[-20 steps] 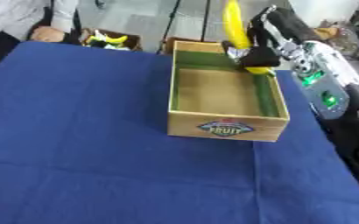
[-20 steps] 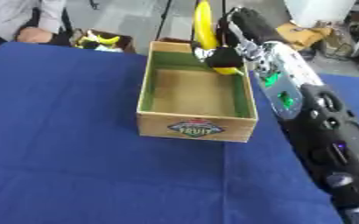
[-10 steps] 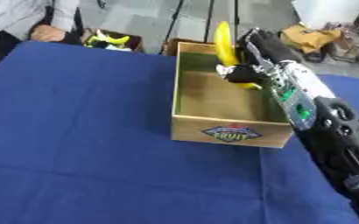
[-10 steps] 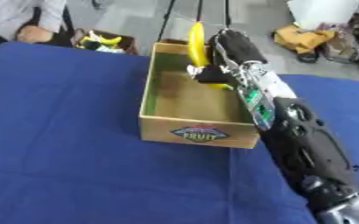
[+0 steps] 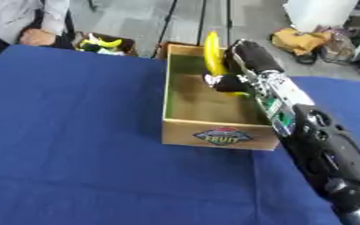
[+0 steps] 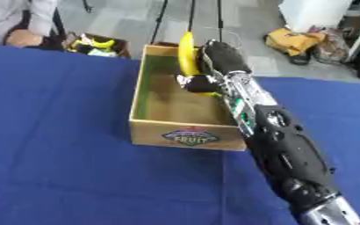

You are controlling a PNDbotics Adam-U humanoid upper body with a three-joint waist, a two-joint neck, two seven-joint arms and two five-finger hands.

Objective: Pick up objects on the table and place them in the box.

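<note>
Banana (image 5: 211, 55) is held upright over the far part of the wooden box (image 5: 214, 132), in the upper middle of the frame, with its lower end sticking out below the fingers of the right hand (image 5: 231, 81). The fingers are curled around the part just above this end, and the long yellow body stands up above the hand. I judge it light and a little soft, with a smooth skin that can slip, so a grasp near the middle would keep it steadier than the present hold near one end (a long curved fruit tends to swing when held at the tip). It bruises easily, so it should better be lowered than dropped.

The box is open at the top and appears empty inside, with a fruit label (image 5: 222, 135) on its near wall. It stands on the blue tablecloth (image 5: 68, 145). Its right wall lies just beside the forearm, and this is the only thing that could catch the hand.

Beyond the table, in the upper left, a small crate (image 6: 95, 44) holds more yellow fruit, well apart. The left hand does not show.
</note>
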